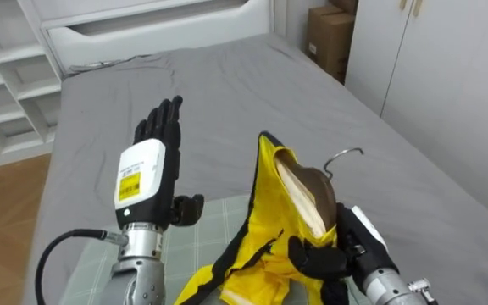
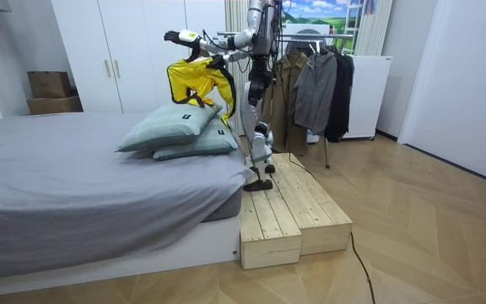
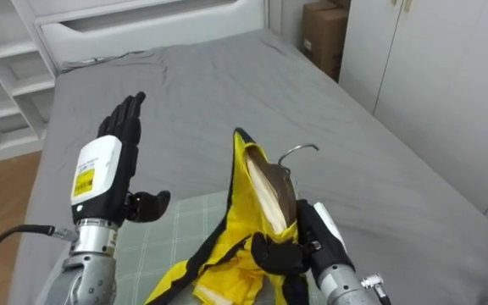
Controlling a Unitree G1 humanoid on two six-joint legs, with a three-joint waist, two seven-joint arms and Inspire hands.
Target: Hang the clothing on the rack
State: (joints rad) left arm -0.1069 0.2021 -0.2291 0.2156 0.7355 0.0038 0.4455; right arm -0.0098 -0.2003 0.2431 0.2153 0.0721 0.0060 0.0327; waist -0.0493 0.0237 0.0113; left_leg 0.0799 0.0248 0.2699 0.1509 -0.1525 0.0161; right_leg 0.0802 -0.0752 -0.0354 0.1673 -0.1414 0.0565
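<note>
A yellow garment (image 1: 265, 207) with black trim hangs on a wooden hanger (image 1: 307, 193) whose metal hook (image 1: 344, 158) points up. My right hand (image 1: 324, 256) is shut on the hanger and the cloth at its lower end, holding both above the bed. My left hand (image 1: 151, 165) is raised to the left of the garment, apart from it, with straight fingers and nothing in it. In the room view I stand on a wooden platform (image 2: 289, 211) at the bed's side, holding the garment (image 2: 197, 80) over the pillows. A clothes rack (image 2: 310, 38) with hung jackets stands behind me.
A checked pillow (image 1: 197, 233) lies just below my hands on the grey bed (image 1: 227, 93). White wardrobe doors (image 1: 447, 76) and cardboard boxes (image 1: 329, 38) stand beyond the bed's right side, and white shelves (image 1: 2, 76) at the left.
</note>
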